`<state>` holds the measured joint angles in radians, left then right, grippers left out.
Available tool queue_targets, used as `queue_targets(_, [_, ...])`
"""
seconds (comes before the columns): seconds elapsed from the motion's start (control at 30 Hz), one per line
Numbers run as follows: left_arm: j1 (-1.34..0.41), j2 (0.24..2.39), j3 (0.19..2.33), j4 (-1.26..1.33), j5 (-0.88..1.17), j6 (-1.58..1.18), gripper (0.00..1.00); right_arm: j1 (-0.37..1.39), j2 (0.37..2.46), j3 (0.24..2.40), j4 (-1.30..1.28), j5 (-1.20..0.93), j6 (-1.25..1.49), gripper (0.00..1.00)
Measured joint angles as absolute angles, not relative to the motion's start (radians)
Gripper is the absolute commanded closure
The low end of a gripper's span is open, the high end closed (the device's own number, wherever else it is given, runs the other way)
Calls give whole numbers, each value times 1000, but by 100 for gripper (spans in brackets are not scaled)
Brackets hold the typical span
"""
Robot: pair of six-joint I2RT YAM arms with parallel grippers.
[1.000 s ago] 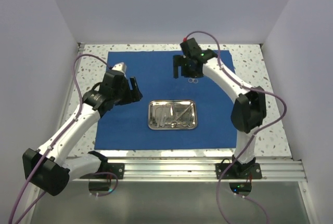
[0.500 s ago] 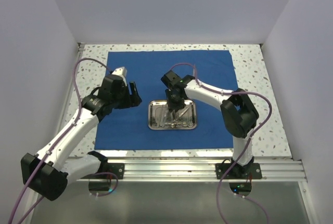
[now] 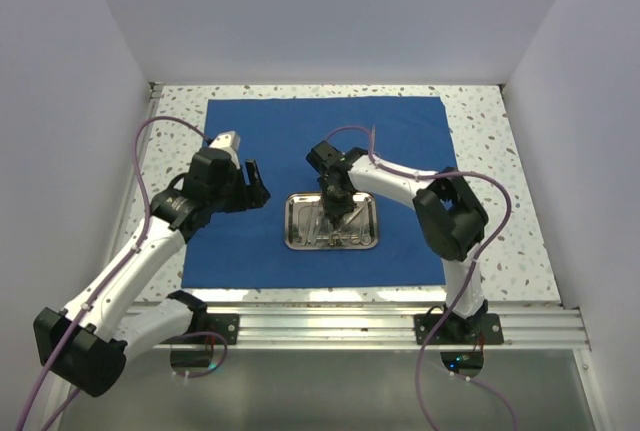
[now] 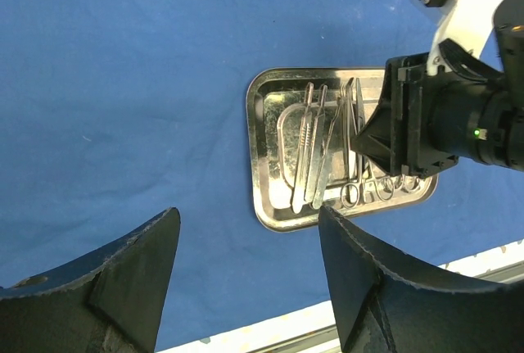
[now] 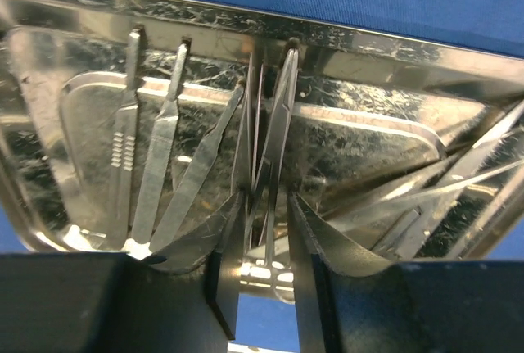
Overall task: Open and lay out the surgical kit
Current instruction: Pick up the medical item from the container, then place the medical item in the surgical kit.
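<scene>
The royal-blue cloth (image 3: 300, 131) lies spread flat on the table. The steel tray (image 3: 292, 221) sits on its middle and holds several slender silver instruments (image 4: 311, 148). My right gripper (image 3: 337, 206) is down inside the tray. In the right wrist view its jaws (image 5: 266, 201) stand narrowly apart, straddling the shanks of scissor-like forceps (image 5: 278, 99); a grip does not show. Scalpel-like handles (image 5: 123, 148) lie to their left. My left gripper (image 3: 255, 183) is open and empty, held above the cloth (image 4: 123, 83) left of the tray (image 4: 254, 165).
Speckled table top (image 3: 480, 121) borders the cloth on all sides. The aluminium rail (image 3: 330, 321) runs along the near edge. White walls close in left, right and back. The right arm (image 3: 400, 183) reaches across the cloth behind the tray.
My right gripper came from the back of the cloth down to the tray and has lowered into it. My left gripper shifted slightly toward the tray.
</scene>
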<state>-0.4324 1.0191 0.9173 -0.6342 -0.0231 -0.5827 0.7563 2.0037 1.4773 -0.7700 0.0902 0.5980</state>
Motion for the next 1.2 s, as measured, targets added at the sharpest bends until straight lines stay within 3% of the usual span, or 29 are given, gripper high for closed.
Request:
queue_targets(0.27, [-432,1026,917,-634,-24,-583,28,756,2020,1480,-761,73,595,100])
queue_targets(0.53, [-432,1031,917,-634,-31,-583,28,756,2022,1522,-809,75,586,100])
queue_targets(0.9, [-432,1057,917,-629,-31,-583,28,726,2002,1744,-924,144,558,100])
queue_targets(1.07, [-432,1067,917,-629,-31,-583,28,597,2027,1861,-950,139,532,100])
queue_targets(1.2, [-432,1067,917,-630,-31,-583,28,465,2150,2080,-970,145,506,100])
